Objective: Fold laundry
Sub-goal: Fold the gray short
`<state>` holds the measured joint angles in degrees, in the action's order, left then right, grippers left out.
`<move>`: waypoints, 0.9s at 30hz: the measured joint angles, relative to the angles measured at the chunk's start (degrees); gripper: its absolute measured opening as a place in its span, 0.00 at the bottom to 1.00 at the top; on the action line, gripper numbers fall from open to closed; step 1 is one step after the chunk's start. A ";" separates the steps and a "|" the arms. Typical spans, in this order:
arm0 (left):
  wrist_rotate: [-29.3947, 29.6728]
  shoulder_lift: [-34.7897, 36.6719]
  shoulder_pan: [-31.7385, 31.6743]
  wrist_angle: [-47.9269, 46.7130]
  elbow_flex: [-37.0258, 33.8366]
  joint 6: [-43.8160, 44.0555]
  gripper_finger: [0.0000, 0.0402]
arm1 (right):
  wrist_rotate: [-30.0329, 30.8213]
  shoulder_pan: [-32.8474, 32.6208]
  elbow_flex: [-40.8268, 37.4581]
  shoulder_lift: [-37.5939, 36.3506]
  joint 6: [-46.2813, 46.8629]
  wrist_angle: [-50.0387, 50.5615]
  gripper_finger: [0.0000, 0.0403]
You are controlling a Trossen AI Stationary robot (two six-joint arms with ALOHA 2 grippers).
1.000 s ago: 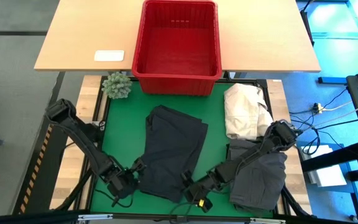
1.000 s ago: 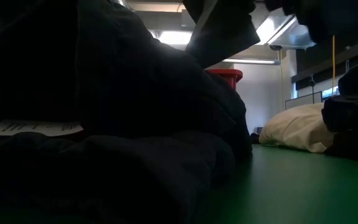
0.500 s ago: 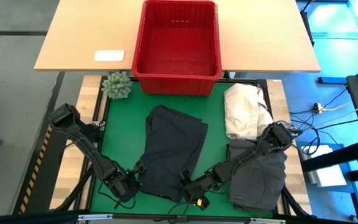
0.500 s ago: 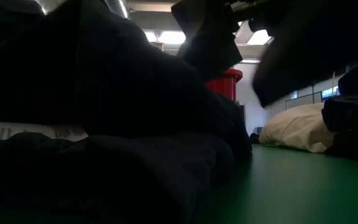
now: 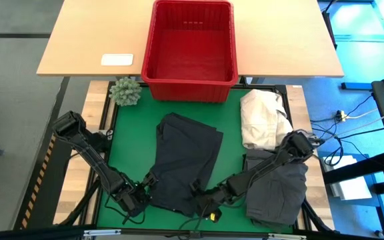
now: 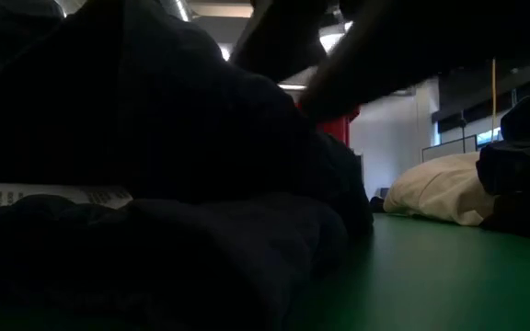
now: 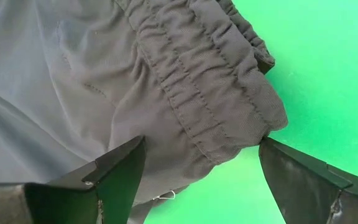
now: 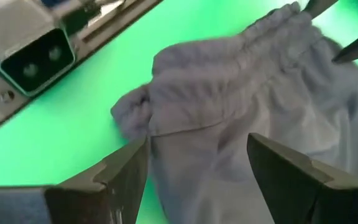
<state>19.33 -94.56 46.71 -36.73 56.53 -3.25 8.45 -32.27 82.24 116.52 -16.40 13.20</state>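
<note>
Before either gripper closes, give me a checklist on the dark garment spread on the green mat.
1. Left gripper open, fingers either side of the elastic waistband corner: ok.
2. Right gripper open over the other bunched corner: ok.
3. Dark grey garment lying flat on the green mat: ok apart from creases.
4. Both grippers at the garment's near edge, one per corner: ok in the high view.
5. Cloth actually between the fingers deep enough to pinch: cannot tell.
6. Cream-white cloth heap and second grey garment apart from the spread one: ok.
</note>
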 joint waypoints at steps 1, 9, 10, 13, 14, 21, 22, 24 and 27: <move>0.07 0.00 -0.01 0.00 0.00 0.01 0.77 | -0.01 0.00 0.00 0.35 -0.40 0.09 0.67; 1.40 0.00 -0.01 0.34 0.00 -0.32 0.77 | -0.98 -0.04 0.00 5.21 -2.12 -0.51 0.67; 1.67 0.00 -0.01 0.36 0.00 -0.32 0.77 | -0.98 -0.02 0.00 5.51 -2.13 -0.57 0.67; 2.19 0.00 -0.01 0.51 0.00 -0.32 0.77 | -0.07 -0.02 0.00 6.16 -2.46 -0.91 0.67; 2.23 0.00 -0.01 0.76 0.00 -0.32 0.77 | 0.46 -0.02 0.00 6.18 -2.75 -0.95 0.67; 2.58 0.00 -0.01 3.41 0.00 -0.43 0.77 | 2.03 0.00 -0.03 6.25 -4.10 -2.25 0.67; 2.58 0.00 -0.03 3.39 0.00 -0.43 0.77 | 2.97 0.00 -0.04 6.29 -4.51 -2.92 0.67; 2.60 0.00 -0.02 3.34 0.00 -0.46 0.77 | 4.77 0.01 -0.04 6.33 -5.17 -3.54 0.67; 2.60 0.00 -0.04 3.37 0.00 -0.47 0.77 | 7.64 0.02 -0.04 6.33 -5.27 -4.08 0.67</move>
<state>21.93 -94.56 46.68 -33.36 56.53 -3.73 16.08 -32.25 82.19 122.85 -21.67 9.12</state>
